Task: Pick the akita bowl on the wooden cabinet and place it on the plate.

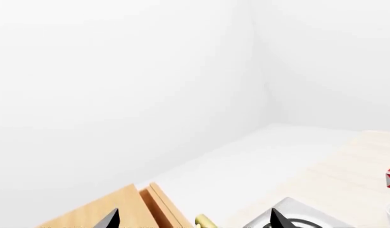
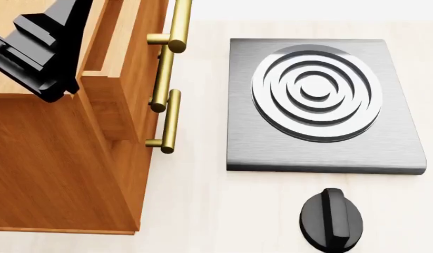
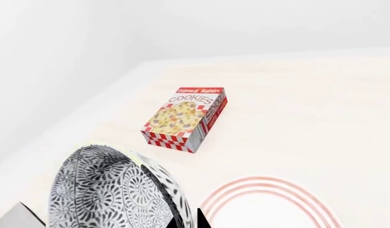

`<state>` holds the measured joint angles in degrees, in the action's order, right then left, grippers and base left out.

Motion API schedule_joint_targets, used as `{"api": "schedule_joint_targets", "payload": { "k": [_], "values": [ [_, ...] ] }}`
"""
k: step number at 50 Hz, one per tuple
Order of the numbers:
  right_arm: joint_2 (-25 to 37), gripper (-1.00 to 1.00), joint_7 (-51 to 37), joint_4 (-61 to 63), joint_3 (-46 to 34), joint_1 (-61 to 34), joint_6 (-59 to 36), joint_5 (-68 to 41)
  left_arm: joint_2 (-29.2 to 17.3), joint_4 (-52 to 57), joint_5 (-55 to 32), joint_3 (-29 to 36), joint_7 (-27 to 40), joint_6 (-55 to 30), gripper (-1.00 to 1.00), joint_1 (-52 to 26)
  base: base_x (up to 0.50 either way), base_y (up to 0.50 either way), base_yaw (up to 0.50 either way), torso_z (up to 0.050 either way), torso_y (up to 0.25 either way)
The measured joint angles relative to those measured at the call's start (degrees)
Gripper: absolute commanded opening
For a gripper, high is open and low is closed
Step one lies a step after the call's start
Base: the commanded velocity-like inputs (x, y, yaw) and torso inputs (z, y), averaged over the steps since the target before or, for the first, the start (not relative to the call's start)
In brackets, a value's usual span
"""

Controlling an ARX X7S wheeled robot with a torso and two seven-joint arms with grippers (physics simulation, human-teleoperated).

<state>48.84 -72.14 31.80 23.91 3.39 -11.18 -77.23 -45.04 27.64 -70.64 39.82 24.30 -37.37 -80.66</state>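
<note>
**Akita bowl** (image 3: 113,190): black-and-white patterned, tipped up on edge close to the right wrist camera. Sits between the two dark fingertips of the right gripper (image 3: 109,219), apparently clamped there, though the contact itself falls off the frame edge. No longer on the wooden cabinet (image 2: 55,158). Hangs just beside the plate (image 3: 264,185), not over its middle. Nothing visible inside the sliver of interior on show.

**Plate**: white with red rings, partly cropped. Bare where visible.

**Left gripper** (image 1: 193,219): fingertips set wide apart, holding nothing, poised over the cabinet's top edge.

**Cabinet drawers**: brass handles (image 2: 170,121) on the fronts. Contents not shown.

**Also present**: cookie box (image 3: 182,116), well beyond the plate; grey stove (image 2: 258,147); black knob (image 2: 331,219).

**Risks, as judged:**
- Release at this tilt likely sends the bowl rolling off its rim, or lands it upside down.
- Release this far to the side likely leaves it straddling the plate's rim, or on the table.
- A thin-wall pinch may slip while the wrist levels out.
- Plate and bowl both lie outside the head view, so alignment depends on the wrist view alone.
</note>
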Motion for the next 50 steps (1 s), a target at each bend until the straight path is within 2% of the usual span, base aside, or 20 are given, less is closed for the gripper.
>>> {"api": "schedule_joint_targets", "payload": {
  "k": [50],
  "values": [
    [-0.39, -1.0, 4.05, -10.21, -1.34, 0.63, -1.37, 2.8, 0.15, -0.6, 0.83, 0.2, -0.66, 1.05, 1.0, 1.56, 0.0, 0.0, 0.0, 0.0, 0.0]
  ]
}}
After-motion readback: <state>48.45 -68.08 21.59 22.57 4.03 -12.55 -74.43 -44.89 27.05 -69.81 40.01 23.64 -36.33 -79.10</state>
